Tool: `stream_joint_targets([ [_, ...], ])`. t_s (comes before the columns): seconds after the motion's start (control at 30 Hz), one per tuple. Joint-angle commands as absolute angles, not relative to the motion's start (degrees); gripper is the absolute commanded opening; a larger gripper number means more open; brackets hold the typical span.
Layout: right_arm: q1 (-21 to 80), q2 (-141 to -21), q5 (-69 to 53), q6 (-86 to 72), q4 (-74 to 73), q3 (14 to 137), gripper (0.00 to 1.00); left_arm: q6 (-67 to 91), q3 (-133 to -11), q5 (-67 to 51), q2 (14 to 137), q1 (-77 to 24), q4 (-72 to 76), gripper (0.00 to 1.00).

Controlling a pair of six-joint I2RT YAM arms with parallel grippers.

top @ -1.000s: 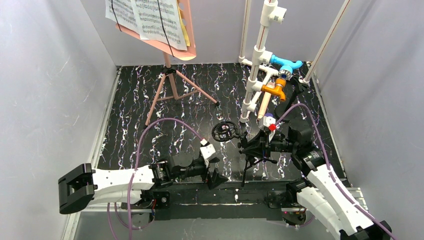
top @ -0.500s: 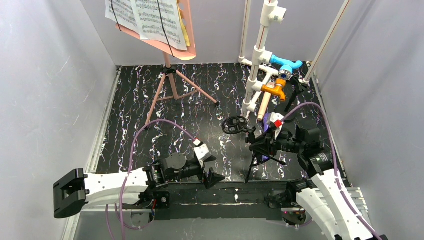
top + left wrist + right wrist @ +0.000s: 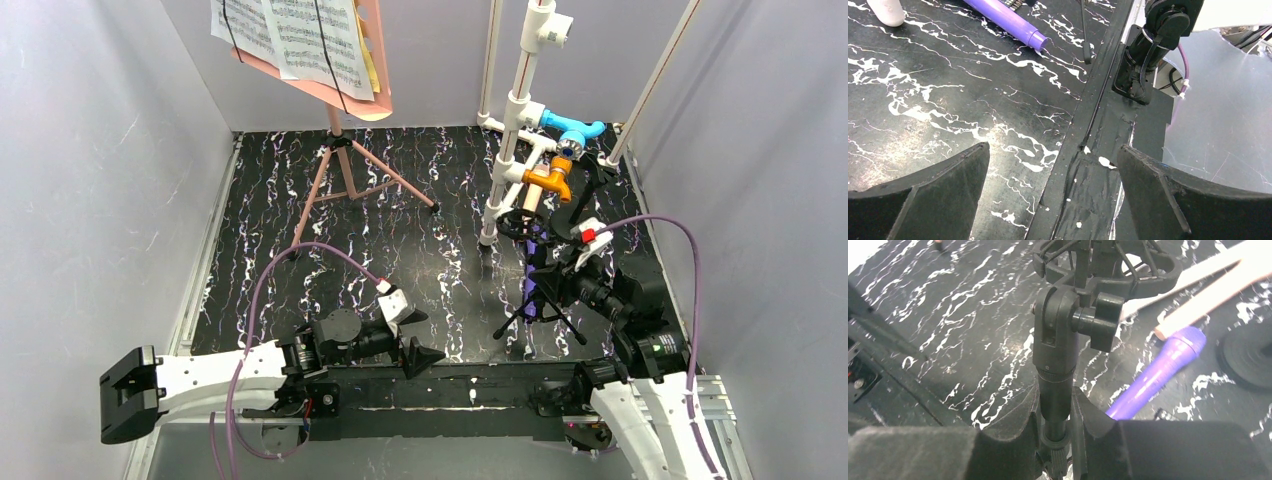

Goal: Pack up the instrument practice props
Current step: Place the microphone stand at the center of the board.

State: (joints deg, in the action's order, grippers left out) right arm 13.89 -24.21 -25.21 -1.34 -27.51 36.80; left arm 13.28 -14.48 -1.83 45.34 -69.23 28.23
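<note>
Right gripper (image 3: 1055,416) jaws clenched on the stem of the small black tripod with ring mount (image 3: 1057,352), at the right of the black marbled counter (image 3: 300,220) (left gripper (image 3: 1053,170) released, low at near edge): best carried slowly, legs clearing the purple microphone (image 3: 1154,371) just beside.

A black surface (image 3: 330,260), veined in white, is seen. At back left, the pink stand's tripod legs (image 3: 345,180) are planted on it. At back right, the white pipe frame (image 3: 497,190) is footed on it. A purple microphone (image 3: 1158,370) is laid flat nearby, with a beige rod just beside its head. The small black tripod (image 3: 540,310) is spread over the near right; its contact cannot be told.
</note>
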Motion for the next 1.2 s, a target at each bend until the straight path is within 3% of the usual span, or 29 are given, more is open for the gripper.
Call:
stream_joint_targets([
  [0.0, 12.6, -23.5, -17.0, -6.1, -27.6, 41.2, 0.01, 12.0, -14.2, -0.8, 44.4, -69.5, 28.0, 0.98],
  [0.63, 9.2, -22.1, 14.5, -10.3, -27.9, 44.0, 0.01, 11.7, -14.1, -0.8, 43.6, -69.5, 27.5, 0.98],
  [1.17, 7.7, -23.7, 26.1, 2.7, -12.4, 38.7, 0.01, 10.7, -14.8, -0.8, 42.5, -69.5, 26.4, 0.98],
])
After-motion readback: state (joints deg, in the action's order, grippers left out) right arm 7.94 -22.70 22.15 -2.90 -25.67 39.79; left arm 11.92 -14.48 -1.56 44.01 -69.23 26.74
